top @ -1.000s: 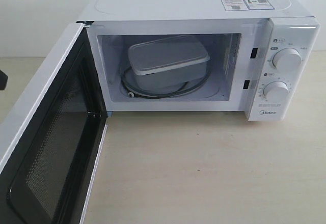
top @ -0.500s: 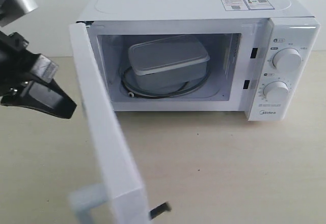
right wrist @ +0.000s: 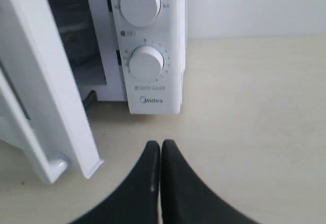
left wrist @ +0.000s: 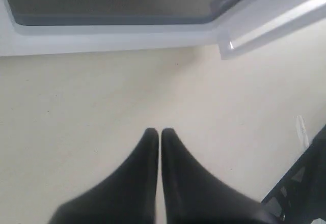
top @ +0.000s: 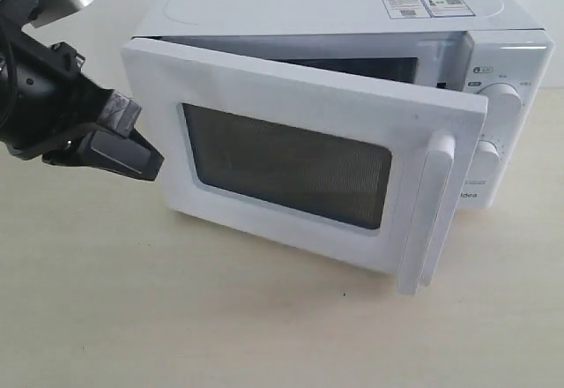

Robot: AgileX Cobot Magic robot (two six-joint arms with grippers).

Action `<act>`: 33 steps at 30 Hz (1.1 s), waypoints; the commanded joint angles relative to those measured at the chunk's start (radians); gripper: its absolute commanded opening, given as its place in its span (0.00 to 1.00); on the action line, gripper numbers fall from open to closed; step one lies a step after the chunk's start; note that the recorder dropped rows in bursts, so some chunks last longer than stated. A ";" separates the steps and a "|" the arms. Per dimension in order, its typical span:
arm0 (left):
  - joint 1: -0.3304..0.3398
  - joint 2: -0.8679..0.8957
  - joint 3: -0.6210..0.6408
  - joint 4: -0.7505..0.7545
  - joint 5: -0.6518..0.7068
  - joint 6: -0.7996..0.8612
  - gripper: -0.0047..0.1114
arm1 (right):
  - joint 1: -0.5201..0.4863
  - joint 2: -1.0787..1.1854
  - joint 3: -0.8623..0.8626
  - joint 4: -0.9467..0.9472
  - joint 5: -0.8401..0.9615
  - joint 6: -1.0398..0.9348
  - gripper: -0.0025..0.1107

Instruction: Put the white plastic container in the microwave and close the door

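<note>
Starting at the left, the left gripper (left wrist: 158,132) hangs beside the hinge side of the door (top: 264,88), both fingers pressed together with nothing between them. The door stands ajar, angled across the front of the microwave (top: 335,4), with its handle (top: 436,212) well clear of the control panel. The white plastic container is hidden behind the door, so its position cannot be confirmed. The right gripper (right wrist: 160,145) has its fingers together and empty, above the table (right wrist: 254,107) in front of the lower knob (right wrist: 146,62).
</note>
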 commanded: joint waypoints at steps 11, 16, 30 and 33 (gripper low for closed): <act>-0.004 -0.013 -0.006 0.083 -0.010 0.042 0.08 | -0.006 -0.004 -0.035 -0.027 -0.637 -0.077 0.02; -0.004 -0.068 -0.006 0.110 -0.042 0.026 0.08 | 0.007 0.267 -0.487 -0.109 -0.262 -0.077 0.02; -0.004 -0.299 0.072 0.230 -0.022 -0.032 0.08 | 0.024 0.755 -0.741 0.122 -0.283 -0.004 0.02; -0.004 -0.361 0.144 0.311 -0.029 -0.102 0.08 | 0.047 0.772 -0.745 0.200 -0.290 0.043 0.02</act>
